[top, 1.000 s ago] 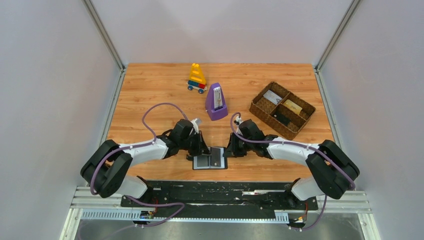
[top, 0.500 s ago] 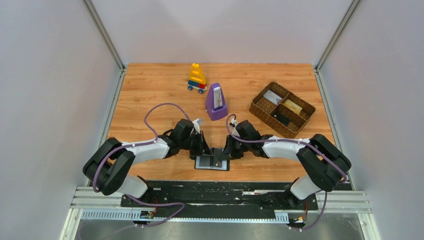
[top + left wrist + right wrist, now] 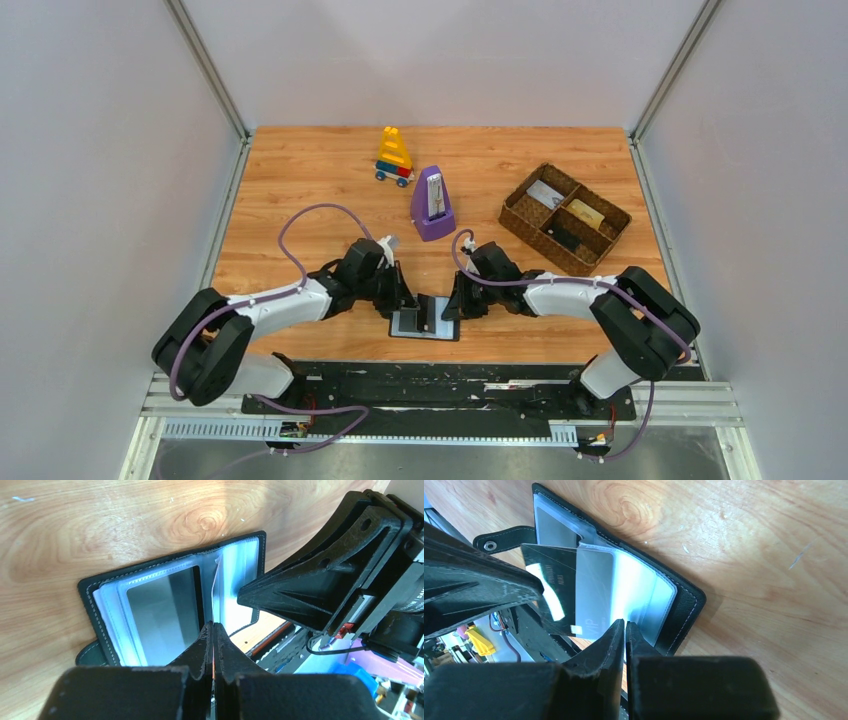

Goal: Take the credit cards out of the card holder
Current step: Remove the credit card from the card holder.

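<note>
The card holder (image 3: 425, 322) lies open on the table between both grippers, black rim (image 3: 86, 600) round clear sleeves. My left gripper (image 3: 407, 302) (image 3: 213, 625) is shut, and a thin leaf stands edge-on into its tips. From the right wrist this looks like a dark credit card (image 3: 541, 562) pulled partway out, running under the left gripper's finger (image 3: 484, 590). A grey card marked VIP (image 3: 594, 585) sits in a sleeve. My right gripper (image 3: 451, 305) (image 3: 625, 623) is shut at that sleeve's near edge. Another grey card (image 3: 165, 605) fills the left panel.
A purple metronome (image 3: 432, 204) and a toy of coloured bricks (image 3: 394, 156) stand behind the grippers. At the back right is a brown woven divided tray (image 3: 520, 210) with a few flat items. The card holder lies close to the table's front edge and the black rail (image 3: 440, 385).
The right gripper has drawn slightly closer over the card holder, which has slid a little to the right. The right jaws have closed a touch more. The left stays shut.
</note>
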Motion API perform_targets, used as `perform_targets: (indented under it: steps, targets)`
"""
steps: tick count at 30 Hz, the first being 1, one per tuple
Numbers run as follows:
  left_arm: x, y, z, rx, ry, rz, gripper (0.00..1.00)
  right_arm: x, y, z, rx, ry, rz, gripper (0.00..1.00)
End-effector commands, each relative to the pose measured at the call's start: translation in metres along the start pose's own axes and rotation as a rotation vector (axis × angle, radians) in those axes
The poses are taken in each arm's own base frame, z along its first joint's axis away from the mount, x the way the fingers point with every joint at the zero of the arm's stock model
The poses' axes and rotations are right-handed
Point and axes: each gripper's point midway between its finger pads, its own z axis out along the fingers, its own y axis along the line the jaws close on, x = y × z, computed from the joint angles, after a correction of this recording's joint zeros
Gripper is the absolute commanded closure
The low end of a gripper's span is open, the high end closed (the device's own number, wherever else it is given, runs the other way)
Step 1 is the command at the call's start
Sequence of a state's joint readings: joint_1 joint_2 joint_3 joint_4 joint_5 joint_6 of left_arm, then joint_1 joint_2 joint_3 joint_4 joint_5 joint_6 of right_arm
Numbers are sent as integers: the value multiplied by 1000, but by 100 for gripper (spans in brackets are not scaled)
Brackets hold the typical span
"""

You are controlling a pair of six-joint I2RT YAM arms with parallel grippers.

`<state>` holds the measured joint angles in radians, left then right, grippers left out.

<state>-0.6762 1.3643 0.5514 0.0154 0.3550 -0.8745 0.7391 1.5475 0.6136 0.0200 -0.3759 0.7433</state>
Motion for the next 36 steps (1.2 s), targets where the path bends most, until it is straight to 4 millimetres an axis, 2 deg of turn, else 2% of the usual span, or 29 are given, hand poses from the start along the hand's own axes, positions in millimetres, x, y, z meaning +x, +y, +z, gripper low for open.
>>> perform_targets:
  steps: [1,8,13,21,29,36]
  targets:
    - [-20,-5,-15,-31,-93,39,100,-4,-6,-1,28,-34,-17,93]
    - [-21,-3,-25,-48,-115,47,100,-11,-1,-6,22,-57,-53,93]
    - [-23,-8,-30,-35,-123,69,100,-17,17,-22,-43,-93,-142,90]
    - [-21,-10,-40,-32,-127,94,100,-29,49,-49,-153,-163,-276,81]
    - [-15,-27,-52,57,-109,183,100,-42,73,-62,-267,-162,-455,61]
    - [0,-56,-63,226,-37,269,100,-55,93,-81,-389,-176,-620,55]
